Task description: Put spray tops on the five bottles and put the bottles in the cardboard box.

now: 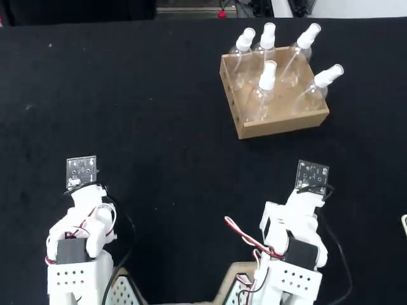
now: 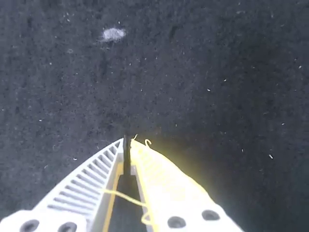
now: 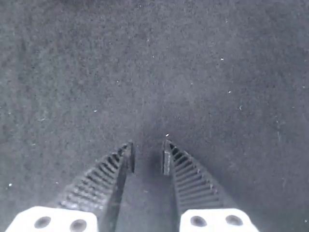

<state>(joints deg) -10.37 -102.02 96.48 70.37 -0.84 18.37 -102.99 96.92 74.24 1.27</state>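
A cardboard box (image 1: 283, 124) sits at the far right of the black-covered table (image 1: 127, 95), holding five clear bottles (image 1: 261, 101), each capped with a white spray top (image 1: 268, 75). At the near edge one white arm (image 1: 79, 235) is folded back on the picture's left and another arm (image 1: 292, 244) on its right, both well apart from the box.

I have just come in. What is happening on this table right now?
Nothing is being handled at this moment. All five bottles, each with a white spray top, sit inside the cardboard box, so the task looks done. The left gripper is shut and empty; the right gripper is a little open and empty. Both are above the black table, apart from the box.
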